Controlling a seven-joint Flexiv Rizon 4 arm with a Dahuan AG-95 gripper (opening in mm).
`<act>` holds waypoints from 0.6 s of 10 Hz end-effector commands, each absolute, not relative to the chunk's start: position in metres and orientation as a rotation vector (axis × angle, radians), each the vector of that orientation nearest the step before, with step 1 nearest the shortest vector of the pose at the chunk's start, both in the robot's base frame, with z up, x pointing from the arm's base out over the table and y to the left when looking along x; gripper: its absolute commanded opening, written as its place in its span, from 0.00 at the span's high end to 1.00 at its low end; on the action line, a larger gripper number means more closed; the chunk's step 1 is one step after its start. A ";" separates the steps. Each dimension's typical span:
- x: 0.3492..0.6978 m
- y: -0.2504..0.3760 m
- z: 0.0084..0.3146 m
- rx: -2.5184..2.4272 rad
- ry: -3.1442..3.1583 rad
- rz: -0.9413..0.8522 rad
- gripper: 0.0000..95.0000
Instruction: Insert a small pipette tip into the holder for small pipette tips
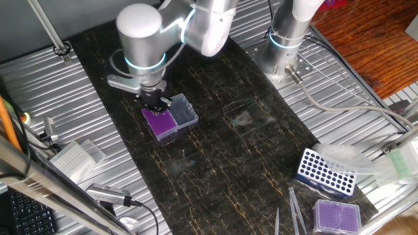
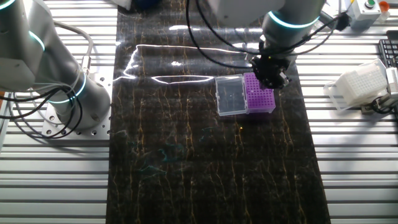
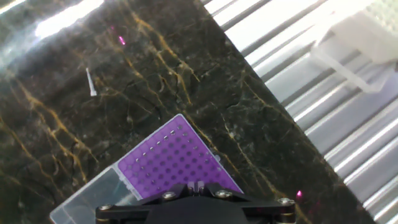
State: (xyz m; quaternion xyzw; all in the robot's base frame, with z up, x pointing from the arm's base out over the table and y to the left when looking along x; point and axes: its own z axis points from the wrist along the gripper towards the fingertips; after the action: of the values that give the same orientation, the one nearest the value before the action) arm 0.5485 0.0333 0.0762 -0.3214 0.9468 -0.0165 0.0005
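Since the small pipette tip [image 3: 91, 82] looks light, thin, easily bent, take its wider end; gripper [image 2: 272, 79] over holder [image 2: 259, 99], jaw state unclear

End effector [image 2: 272, 77] hovers over purple holder [image 2: 259, 98].
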 end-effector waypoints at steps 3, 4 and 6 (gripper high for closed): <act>0.551 0.035 0.080 -0.472 3.129 -0.004 1.00; 0.551 0.036 0.080 -0.359 3.144 -0.002 1.00; 0.555 0.038 0.083 -0.272 3.153 -0.011 1.00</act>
State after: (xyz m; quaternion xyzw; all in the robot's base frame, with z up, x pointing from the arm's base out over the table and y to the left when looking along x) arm 0.5526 0.0360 0.0804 -0.1283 0.9917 -0.0062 -0.0105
